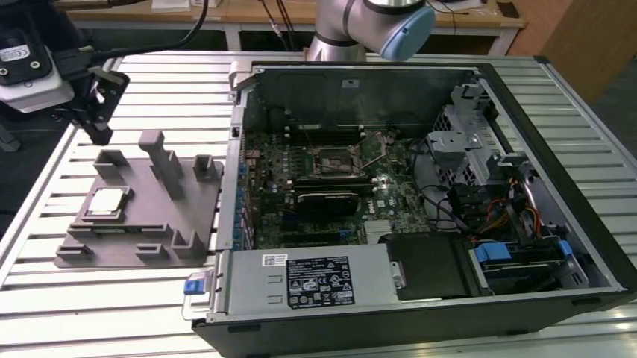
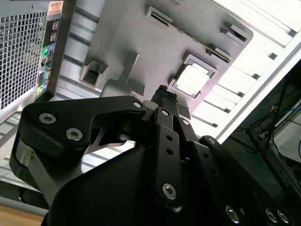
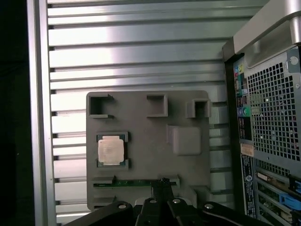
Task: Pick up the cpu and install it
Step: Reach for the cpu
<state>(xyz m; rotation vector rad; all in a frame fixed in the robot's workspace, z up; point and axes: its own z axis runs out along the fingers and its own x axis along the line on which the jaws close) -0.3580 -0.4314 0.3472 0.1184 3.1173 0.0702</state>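
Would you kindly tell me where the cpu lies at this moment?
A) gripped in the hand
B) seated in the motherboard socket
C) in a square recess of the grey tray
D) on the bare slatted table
C: in the first wrist view the cpu lies framed in a square recess of the grey tray.

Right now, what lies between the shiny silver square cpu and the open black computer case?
In the exterior view, upright posts of the grey plastic tray stand between the cpu and the case.
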